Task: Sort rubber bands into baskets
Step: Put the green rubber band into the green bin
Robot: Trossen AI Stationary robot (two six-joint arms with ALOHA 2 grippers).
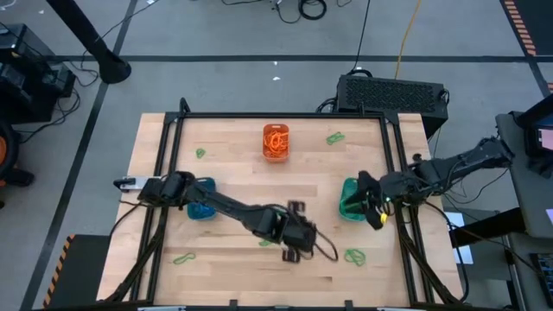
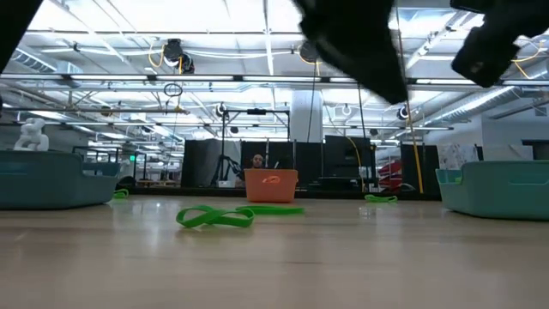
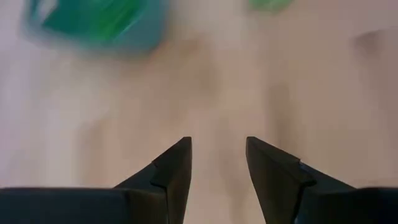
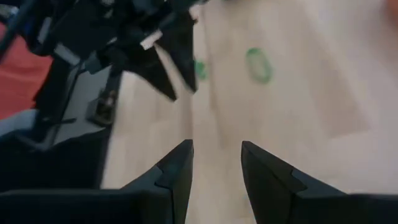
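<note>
Two pincers parted, empty, left pincer [image 3: 217,165], right pincer [image 4: 216,163]

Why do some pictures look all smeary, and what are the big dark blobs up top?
Left wrist view: the teal-green basket is streaked with blur, while the left gripper looks crisp. Right wrist view: a green rubber band is smeared too. Low view: the dark blobs are arms close to the camera, silhouetted against bright ceiling lights.

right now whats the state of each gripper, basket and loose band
left gripper: open, empty, over bare wood
right gripper: open, empty
orange basket: upright, orange bands inside
teal basket: upright, partly under the right arm
blue basket: upright, partly under the left arm
green rubber bands: loose on the table
</note>
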